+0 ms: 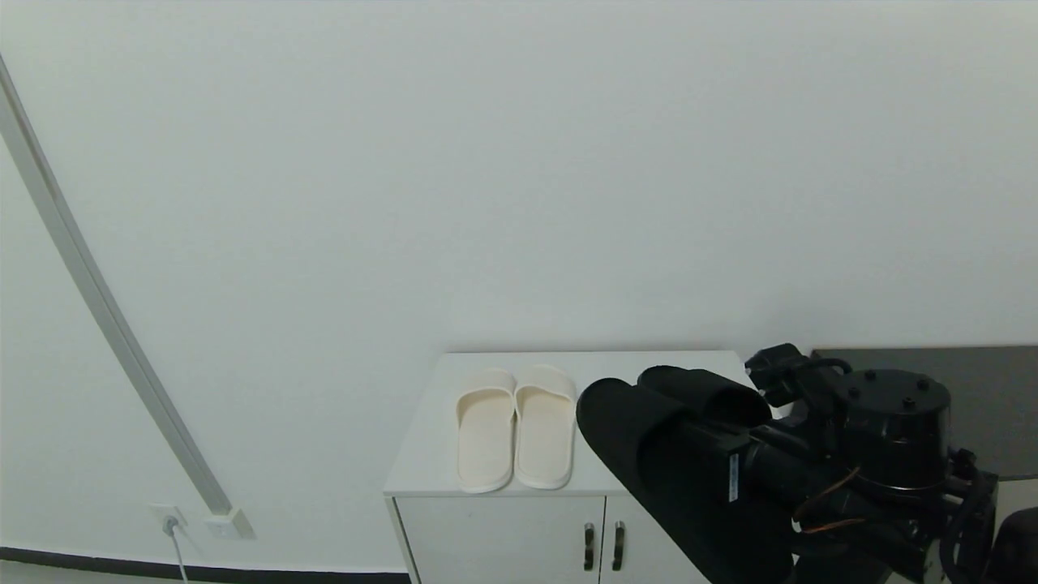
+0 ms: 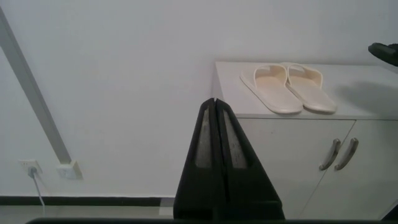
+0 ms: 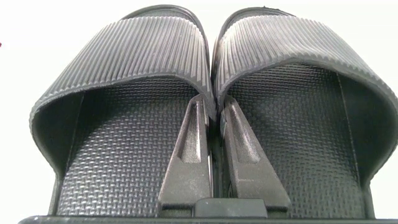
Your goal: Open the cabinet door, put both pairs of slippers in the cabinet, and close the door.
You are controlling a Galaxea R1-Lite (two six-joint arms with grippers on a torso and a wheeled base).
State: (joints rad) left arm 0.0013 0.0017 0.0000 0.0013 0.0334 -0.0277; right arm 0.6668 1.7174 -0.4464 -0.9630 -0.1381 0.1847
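Observation:
A pair of cream slippers lies side by side on top of the white cabinet, also seen as the cream slippers in the left wrist view. Both cabinet doors are closed, their two dark handles meeting at the middle. My right gripper is shut on the touching inner edges of the black slippers. It holds the black slippers raised over the cabinet's right part. My left gripper is shut and empty, out in the air to the left of the cabinet.
A grey cable duct runs slantwise down the white wall to a socket with a plug in it. A dark tabletop stands to the right of the cabinet. The floor left of the cabinet is bare.

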